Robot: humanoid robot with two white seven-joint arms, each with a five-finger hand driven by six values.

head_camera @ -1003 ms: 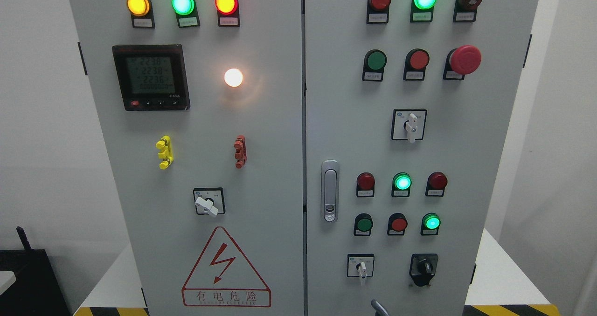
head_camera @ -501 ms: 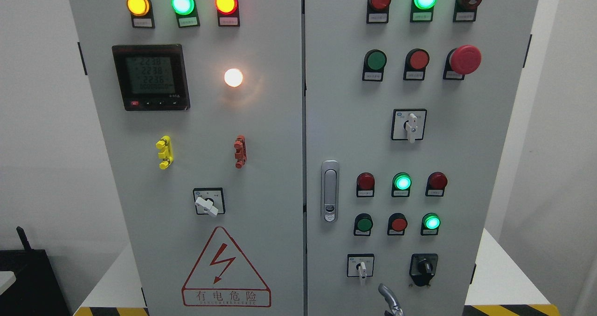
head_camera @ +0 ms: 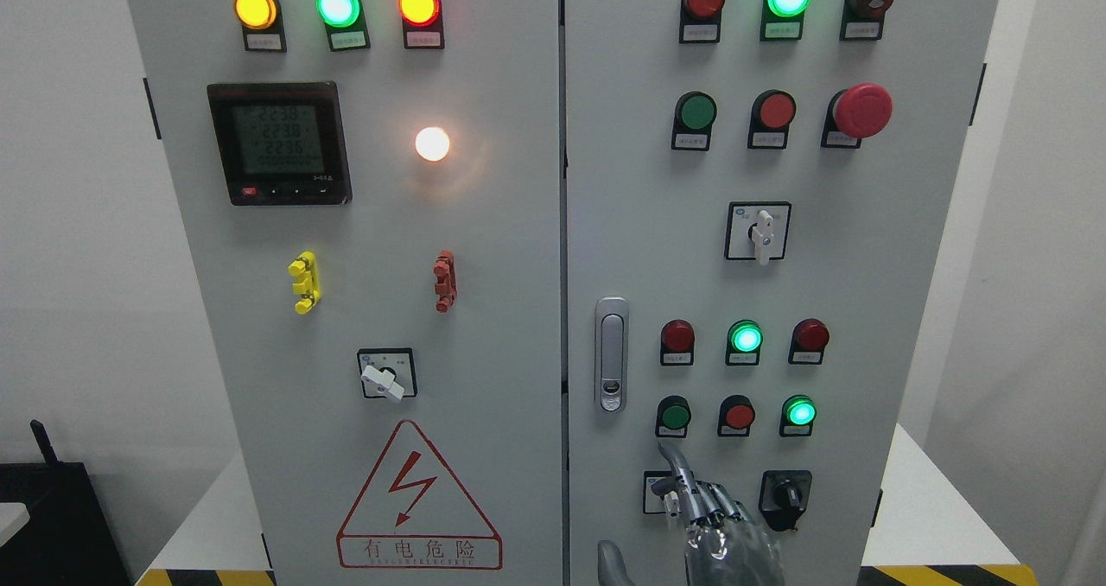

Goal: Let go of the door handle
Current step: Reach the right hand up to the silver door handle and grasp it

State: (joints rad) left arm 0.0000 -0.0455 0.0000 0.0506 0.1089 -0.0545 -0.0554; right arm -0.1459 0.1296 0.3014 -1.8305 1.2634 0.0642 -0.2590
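Warning triangle (head_camera: pixel 418 497) marked "有电危险"

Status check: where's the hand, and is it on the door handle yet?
Right hand at bottom edge, index finger extended, holding nothing. Door handle untouched, flush, above and left of hand. Hand covers a lower selector switch; path to handle clear. Left hand not visible.

A cabinet (head_camera: pixel 518 240) with two doors side by side is set on a counter (head_camera: pixel 916 508). On the left door, a meter (head_camera: pixel 279 143) is placed below a row of three lamps (head_camera: pixel 338 6), and a warning sign (head_camera: pixel 419 500) below a rotary switch (head_camera: pixel 386 374). A door handle (head_camera: pixel 611 354) is mounted upright at the right door's left edge, just right of the seam. The robot hand (head_camera: pixel 721 530) is seen at the bottom edge, below and right of the handle and apart from it, in front of a small switch (head_camera: pixel 665 493).
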